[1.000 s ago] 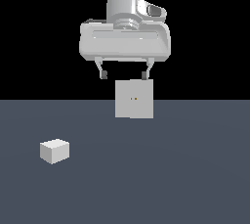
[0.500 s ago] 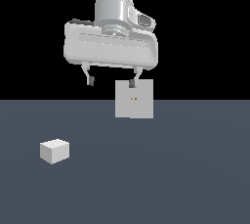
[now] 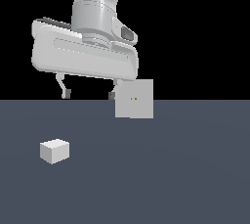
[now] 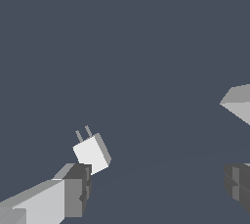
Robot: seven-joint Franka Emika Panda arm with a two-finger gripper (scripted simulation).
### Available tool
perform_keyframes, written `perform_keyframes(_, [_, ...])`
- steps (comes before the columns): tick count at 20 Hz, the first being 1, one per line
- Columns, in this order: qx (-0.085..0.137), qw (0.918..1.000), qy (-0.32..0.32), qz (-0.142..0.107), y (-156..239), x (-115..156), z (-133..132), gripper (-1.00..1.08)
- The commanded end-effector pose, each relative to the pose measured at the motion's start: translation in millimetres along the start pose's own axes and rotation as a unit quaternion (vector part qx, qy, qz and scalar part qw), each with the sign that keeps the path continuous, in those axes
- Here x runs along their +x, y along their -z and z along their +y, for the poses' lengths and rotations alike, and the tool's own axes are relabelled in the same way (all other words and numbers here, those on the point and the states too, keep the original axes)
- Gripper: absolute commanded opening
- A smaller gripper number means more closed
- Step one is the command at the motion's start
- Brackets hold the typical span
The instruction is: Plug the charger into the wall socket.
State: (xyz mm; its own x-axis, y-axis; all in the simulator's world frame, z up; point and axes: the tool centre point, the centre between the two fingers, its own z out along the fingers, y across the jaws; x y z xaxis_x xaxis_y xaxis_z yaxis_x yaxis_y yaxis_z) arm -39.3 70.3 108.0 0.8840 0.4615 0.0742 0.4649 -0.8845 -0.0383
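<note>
The charger is a small white block lying on the dark grey floor at the exterior view's left. In the wrist view the charger shows two thin prongs sticking out of one face. The wall socket is an upright light-grey square plate with two tiny yellowish dots, standing further back near the middle. My gripper hangs open high above the floor, up and to the right of the charger, with nothing between its fingers. Its right finger overlaps the socket's left edge in the exterior view.
A flat dark grey floor spreads under everything, with black background behind. A pale grey wedge shows at the wrist view's edge; it looks like the socket plate seen edge-on.
The arm has swung toward the exterior view's left and come closer to the camera, looking larger. The gripper stays open. Charger and socket have not moved.
</note>
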Motion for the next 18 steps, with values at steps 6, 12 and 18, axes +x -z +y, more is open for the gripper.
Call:
perform_keyframes(6, [0.005,0.9932,0.114,0.024,-21.9,-6.5,-32.4,1.00])
perform_keyframes(12, [0.008,0.9828,0.180,0.038,-35.2,-13.6,-50.6,1.00])
perform_keyframes(18, [0.011,0.9743,0.220,0.047,-43.6,-19.0,-60.9,1.00])
